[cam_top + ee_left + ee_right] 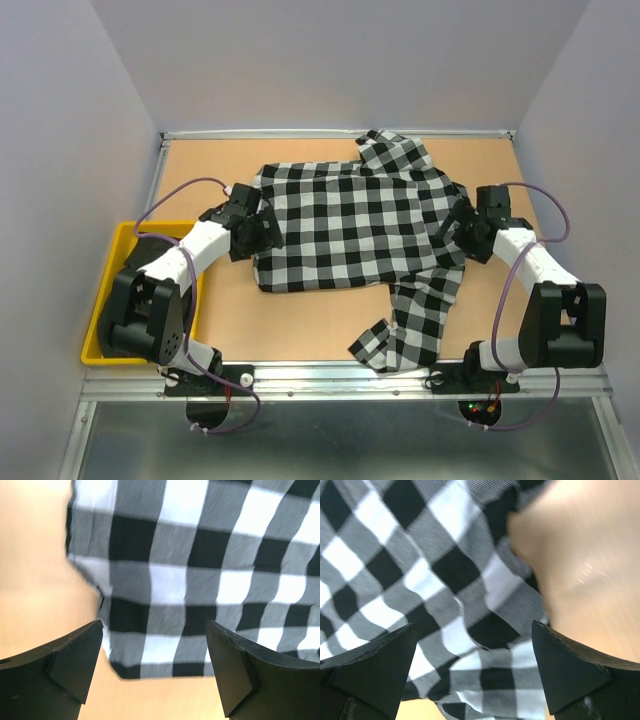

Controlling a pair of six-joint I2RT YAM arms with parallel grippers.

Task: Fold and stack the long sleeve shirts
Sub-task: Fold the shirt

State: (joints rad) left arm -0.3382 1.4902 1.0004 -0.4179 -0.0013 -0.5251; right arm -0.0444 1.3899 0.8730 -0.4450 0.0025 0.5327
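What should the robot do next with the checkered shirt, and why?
Probably lower the right gripper and pinch the checked shirt's right edge to start a fold. It and the left gripper hover open over the shirt's sides, holding nothing, and one sleeve sprawls loose toward the near edge.

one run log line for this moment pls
black-and-white check cloth shirt: spread on brown table | left gripper: open, at shirt's left edge | right gripper: open, at shirt's right edge
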